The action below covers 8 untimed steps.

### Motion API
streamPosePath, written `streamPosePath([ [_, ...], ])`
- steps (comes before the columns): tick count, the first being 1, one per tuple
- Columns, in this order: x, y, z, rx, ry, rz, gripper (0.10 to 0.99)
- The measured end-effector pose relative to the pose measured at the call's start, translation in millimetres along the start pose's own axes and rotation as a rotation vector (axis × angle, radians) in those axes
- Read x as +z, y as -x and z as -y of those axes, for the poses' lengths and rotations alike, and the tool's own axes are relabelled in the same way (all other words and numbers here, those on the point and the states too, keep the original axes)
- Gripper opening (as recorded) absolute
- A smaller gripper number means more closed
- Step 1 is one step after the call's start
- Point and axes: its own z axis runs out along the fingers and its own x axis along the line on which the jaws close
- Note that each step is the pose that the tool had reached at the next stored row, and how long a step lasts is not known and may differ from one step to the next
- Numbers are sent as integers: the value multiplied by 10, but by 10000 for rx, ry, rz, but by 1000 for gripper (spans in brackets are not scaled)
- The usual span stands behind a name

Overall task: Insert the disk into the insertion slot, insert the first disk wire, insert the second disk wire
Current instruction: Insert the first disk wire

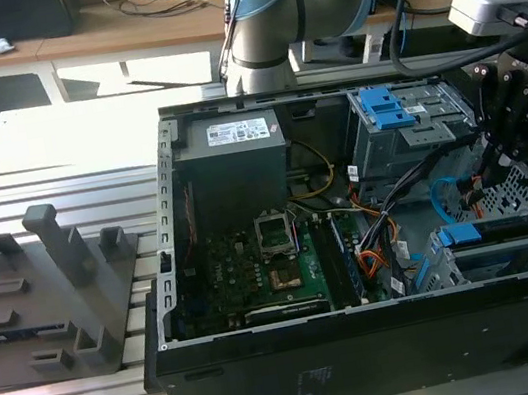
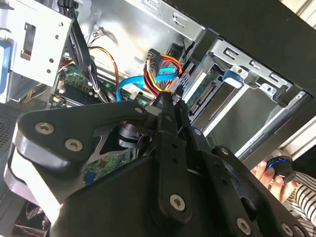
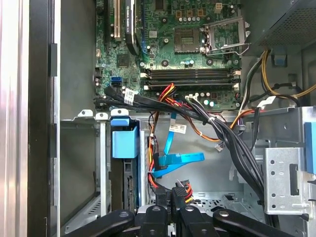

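Observation:
The disk [image 1: 497,228] in its blue caddy [image 3: 124,141] lies inside the insertion slot [image 1: 489,266], a silver cage at the exterior view's right. My gripper [image 1: 503,142] hangs just above that cage. In both wrist views its fingers [image 2: 170,128] are shut on the dark plug of the first disk wire [image 3: 180,189], a red, yellow and black bundle [image 2: 160,69]. The plug is close to the disk's connector edge [image 2: 202,96] and apart from it. The second disk wire [image 3: 180,159], a flat light-blue cable [image 2: 132,81], lies loose beside the plug.
A grey bay with blue latches [image 1: 386,108] stands behind the cage. Thick black cables [image 3: 232,143] cross over the motherboard [image 3: 192,44]. A person's hand [image 2: 269,177] holds a blue-ringed object outside the case. A grey fixture [image 1: 56,288] sits at the exterior view's left.

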Motion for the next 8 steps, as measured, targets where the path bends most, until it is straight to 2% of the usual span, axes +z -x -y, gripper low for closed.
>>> streamPosePath([
  [5,0,-20,32,1,4,0,165],
  [8,6,-89,36,-1,5,1,165],
])
